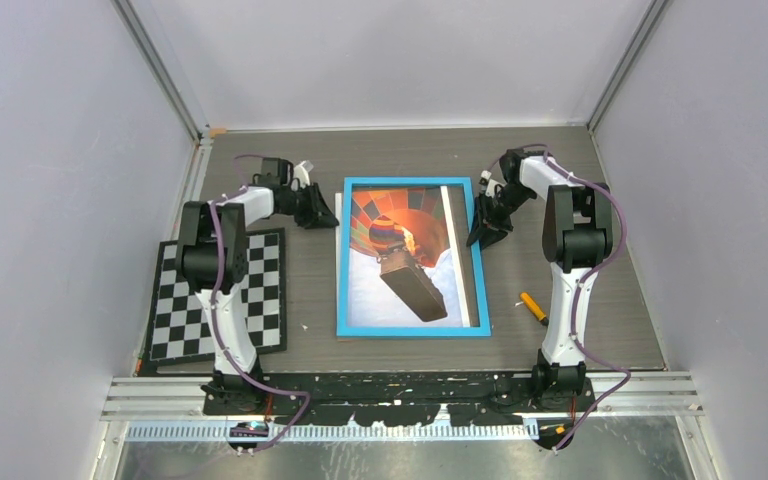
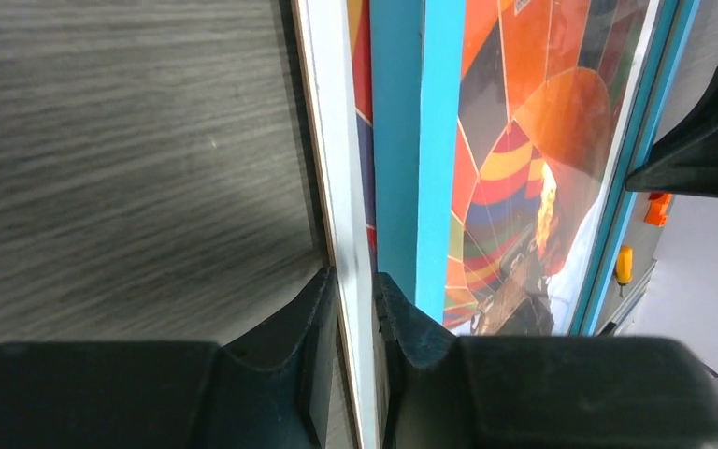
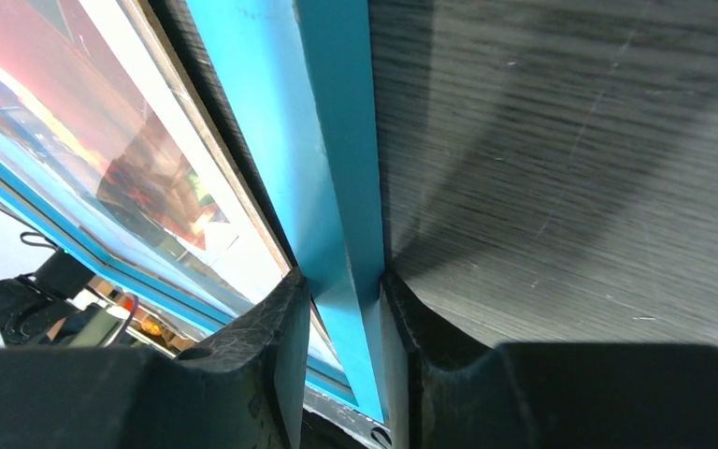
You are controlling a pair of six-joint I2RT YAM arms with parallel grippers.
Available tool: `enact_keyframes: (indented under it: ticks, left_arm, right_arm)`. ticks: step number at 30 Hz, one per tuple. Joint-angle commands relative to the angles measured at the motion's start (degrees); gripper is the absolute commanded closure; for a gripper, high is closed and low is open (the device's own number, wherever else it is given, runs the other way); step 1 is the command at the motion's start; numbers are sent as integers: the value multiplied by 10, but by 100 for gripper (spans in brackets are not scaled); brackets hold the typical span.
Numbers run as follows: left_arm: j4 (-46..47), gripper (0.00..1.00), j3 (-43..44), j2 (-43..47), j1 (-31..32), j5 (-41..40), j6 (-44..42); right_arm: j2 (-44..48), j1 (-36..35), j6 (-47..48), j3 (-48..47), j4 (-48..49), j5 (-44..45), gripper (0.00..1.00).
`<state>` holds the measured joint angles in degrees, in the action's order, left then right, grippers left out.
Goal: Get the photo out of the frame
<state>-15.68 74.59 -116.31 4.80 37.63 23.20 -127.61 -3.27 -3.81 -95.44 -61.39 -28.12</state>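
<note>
**Item 1: the photo** [image 1: 400,250]. A glossy rectangular print showing a balloon in orange-red with multicoloured panels, a brown basket and blue sky, with a thin white margin. It lies flat in the middle of the tabletop [image 1: 560,200], inside the frame but offset toward my left. The white margin sticks out past the frame's left bar, and a pale strip shows just inside the right bar.

**Item 2: the frame** [image 1: 415,330]. Large and rectangular, made of thin, flat-faced, bright-blue bars with a smooth matte finish. It sits face up around the print.

**Item 3: my left hand** [image 2: 355,281]. The black moulded fingers [image 2: 299,327] are partly open, with a small gap between them. They straddle the print's protruding white edge, just beside the blue left bar.

**Item 4: my right hand** [image 3: 346,281]. The fingers [image 3: 271,346] are closed down onto the frame's blue right bar, one on each side of it.

**Item 5: my arms.** Both reach forward from the near edge with the elbows raised. The forearms turn inward, so my hands face each other across the far half of the frame.

**Item 6: the tabletop.** Dark grey with a fine, straight wood grain.

**Item 7: the checkerboard** [image 1: 190,320]. Black and white with a dark edge, lying flat near my left arm and well apart from the frame.

**Item 8: orange pen-like object** [image 1: 533,307]. Small and lying to the right of the frame, near my right arm.
</note>
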Motion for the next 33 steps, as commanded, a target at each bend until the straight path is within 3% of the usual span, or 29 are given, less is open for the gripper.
enact_keyframes:
  ticks: [1, 4, 13, 18, 26, 33]
  left_arm:
    - [44, 79, 25, -15, 0, 6, 21]
    - [44, 81, 31, -25, 0, -2, 22]
    - [-14, 90, 70, -35, 0, -75, -25]
    - [-18, 90, 77, -31, 1, -73, -41]
    - [20, 72, 70, -26, 0, -18, -27]
    - [64, 62, 97, -41, -1, -4, -9]
  right_arm:
    - [14, 3, 0, -1, 19, 42, 89]
    - [21, 8, 4, 1, 17, 48, 99]
    - [41, 21, 9, 14, 17, 75, 100]
    - [45, 24, 13, 12, 14, 83, 100]
    - [46, 25, 34, 15, 4, 87, 99]
    - [45, 25, 36, 7, 4, 47, 91]
